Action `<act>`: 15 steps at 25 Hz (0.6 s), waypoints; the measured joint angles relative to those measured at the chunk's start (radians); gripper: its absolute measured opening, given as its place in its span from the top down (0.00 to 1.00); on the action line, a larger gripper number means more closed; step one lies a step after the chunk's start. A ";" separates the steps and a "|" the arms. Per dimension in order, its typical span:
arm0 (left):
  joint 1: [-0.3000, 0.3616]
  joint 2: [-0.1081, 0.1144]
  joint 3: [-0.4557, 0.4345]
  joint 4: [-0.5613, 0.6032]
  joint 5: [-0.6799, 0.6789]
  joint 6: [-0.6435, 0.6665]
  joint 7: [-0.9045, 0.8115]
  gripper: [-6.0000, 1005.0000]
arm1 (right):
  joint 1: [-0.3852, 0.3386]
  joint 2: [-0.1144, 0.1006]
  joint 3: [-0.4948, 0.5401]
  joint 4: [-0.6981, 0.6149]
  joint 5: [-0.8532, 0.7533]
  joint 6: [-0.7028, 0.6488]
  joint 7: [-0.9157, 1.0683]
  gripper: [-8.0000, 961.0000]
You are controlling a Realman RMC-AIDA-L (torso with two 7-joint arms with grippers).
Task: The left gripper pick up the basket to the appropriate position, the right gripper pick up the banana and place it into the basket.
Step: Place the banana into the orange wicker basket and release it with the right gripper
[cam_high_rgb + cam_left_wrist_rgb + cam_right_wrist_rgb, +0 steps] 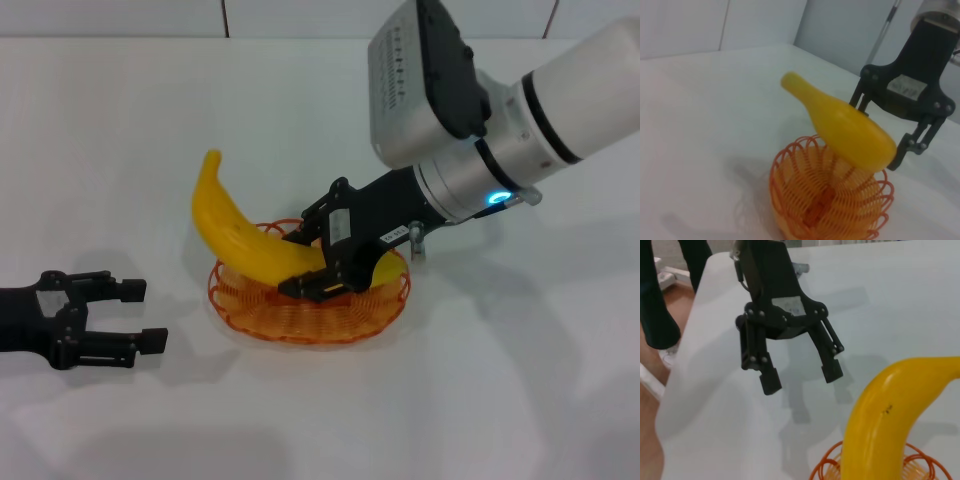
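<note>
The orange wire basket (250, 315) stands on the white table in the middle of the head view. My right gripper (305, 263) is shut on the yellow banana (235, 230) and holds it tilted over the basket, its gripped end low inside the rim and its tip pointing up past the basket's left edge. My left gripper (150, 315) is open and empty, lying low to the left of the basket and apart from it. The left wrist view shows the banana (845, 127) above the basket (830, 205) in the right gripper (879, 132). The right wrist view shows the left gripper (801, 379), the banana (885, 425) and the basket's rim (822, 470).
The white table (480, 400) spreads around the basket on all sides. Its far edge meets a wall (300, 15) at the back. The right arm's large white and grey body (470, 90) reaches in from the upper right.
</note>
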 joint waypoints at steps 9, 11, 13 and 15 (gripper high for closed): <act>-0.001 0.000 -0.006 -0.001 0.001 0.000 0.003 0.13 | 0.054 0.000 -0.030 0.099 -0.001 0.014 0.019 0.48; -0.001 0.001 -0.006 -0.001 0.001 0.000 0.003 0.13 | 0.066 -0.002 -0.031 0.117 -0.001 0.010 0.032 0.48; -0.001 0.001 -0.006 -0.001 0.001 0.000 0.004 0.13 | 0.074 -0.004 -0.025 0.126 -0.006 0.005 0.053 0.48; 0.001 0.001 -0.006 0.001 0.001 0.000 0.004 0.13 | 0.071 -0.005 -0.003 0.118 -0.013 -0.005 0.057 0.48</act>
